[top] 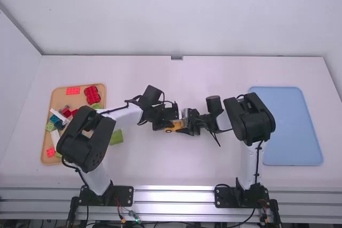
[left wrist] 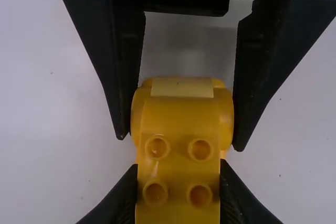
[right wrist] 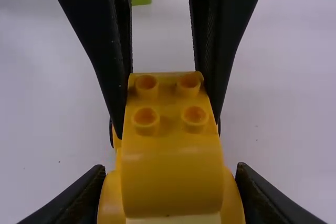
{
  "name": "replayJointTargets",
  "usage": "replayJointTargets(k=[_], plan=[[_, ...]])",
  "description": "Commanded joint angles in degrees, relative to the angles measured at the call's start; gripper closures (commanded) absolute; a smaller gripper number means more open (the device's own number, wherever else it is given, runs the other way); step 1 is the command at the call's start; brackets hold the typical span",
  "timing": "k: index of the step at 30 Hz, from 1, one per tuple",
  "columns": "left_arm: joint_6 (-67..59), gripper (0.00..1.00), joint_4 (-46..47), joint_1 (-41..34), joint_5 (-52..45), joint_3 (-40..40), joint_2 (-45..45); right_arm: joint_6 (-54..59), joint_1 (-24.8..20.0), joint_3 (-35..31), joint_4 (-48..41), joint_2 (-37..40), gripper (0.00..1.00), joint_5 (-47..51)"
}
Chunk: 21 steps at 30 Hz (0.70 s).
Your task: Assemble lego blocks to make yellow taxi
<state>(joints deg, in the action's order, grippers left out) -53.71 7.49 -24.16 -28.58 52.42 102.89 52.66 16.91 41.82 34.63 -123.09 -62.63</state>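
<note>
1. Occupying the far left, a wooden tray (top: 47, 143) holds loose blocks. Noted on it: a red brick (top: 72, 91) near its far edge, a dark red piece (top: 92, 95) just beside that, and a teal brick (top: 54, 118) on its left side.
2. A green block (top: 116, 136) lies on the table (top: 144, 161), right of the tray, near the left arm.
3. Left gripper (top: 166, 123): narrowed, with its fingers against both sides of the yellow assembly's studded end.
4. Yellow assembly (top: 174, 127): between the two grippers near mid-table, gripped at both ends. Four hollow studs (left wrist: 201, 150) mark one end; the other is rounded and wider, with a pale panel (left wrist: 181, 87).
5. Right gripper (top: 187, 123): clamped across the wider, rounded end, one finger to each side.
6. A blue tray (top: 294, 126) lies at far right, beyond the right arm.
</note>
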Motion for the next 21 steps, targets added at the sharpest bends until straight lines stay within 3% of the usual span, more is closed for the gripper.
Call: replayJointTargets(k=[1, 21], plan=[[-1.62, 0.83, -0.48, -3.39, -5.03, -1.84, 1.42, 0.13, 2.64, -0.15, -0.90, -1.09, 0.54, 3.19], [-1.20, 0.64, -0.33, -1.90, -5.03, -1.84, -1.20, -0.07, 2.64, -0.13, -1.92, -1.09, 0.54, 5.70]])
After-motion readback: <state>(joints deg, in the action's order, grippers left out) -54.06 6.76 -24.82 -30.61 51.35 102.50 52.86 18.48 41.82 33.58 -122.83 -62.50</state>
